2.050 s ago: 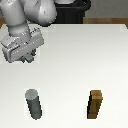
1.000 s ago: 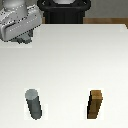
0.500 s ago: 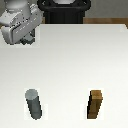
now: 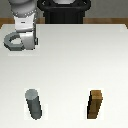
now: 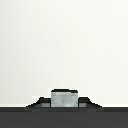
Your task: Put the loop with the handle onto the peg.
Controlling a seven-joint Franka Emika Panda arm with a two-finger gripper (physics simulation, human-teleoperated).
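The loop with the handle [image 4: 13, 43], a flat grey ring, hangs above the table at the back of the exterior view's left. My gripper [image 4: 28, 44] is shut on its handle, and the ring sticks out toward that view's left. In the wrist view the grey handle [image 5: 64, 98] shows as a block clamped between the dark fingers. The peg [image 4: 34, 104], a short upright grey cylinder, stands on the table near the front, well in front of the held loop and slightly to the exterior view's right of it.
A brown wooden square-sided block [image 4: 96, 105] stands upright at the front of the exterior view's right, level with the peg. The white table [image 4: 75, 65] stretches between them. The robot's dark base [image 4: 64, 12] sits at the back edge.
The gripper has risen from low over the table and straightened up, carrying the loop. In the last half second it has stayed at about the same spot but turned noticeably.
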